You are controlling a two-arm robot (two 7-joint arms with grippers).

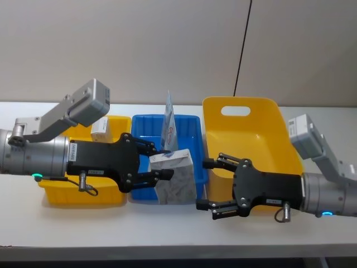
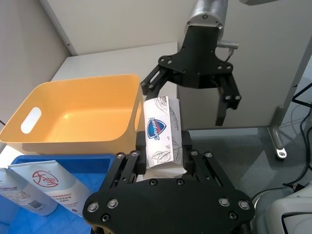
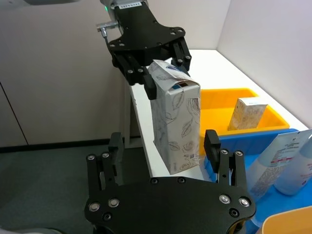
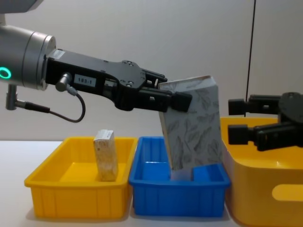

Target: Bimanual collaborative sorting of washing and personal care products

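Carton (image 1: 175,180) above middle tray (image 1: 146,130); tube (image 1: 169,124) inside

Front of blue tray (image 1: 189,120): blocked. L gripper (image 1: 166,163) clamps tilted carton (image 1: 177,181) over it, lower end abt rim lvl. Back of blue tray: tubes (image 1: 170,125) upright, in the way. Just R of blue tray: R gripper (image 1: 202,184), jaws spread, tight gap to carton. Big yellow bin (image 1: 262,120) further R: inside free. Yellow tray (image 1: 83,198) on L: small carton (image 1: 100,128) at back, front free.

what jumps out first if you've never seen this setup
The left gripper holds a leaf-patterned carton tilted over the blue tray. The right gripper hangs open beside it, by the big yellow bin. A second carton stands in the yellow tray at left.
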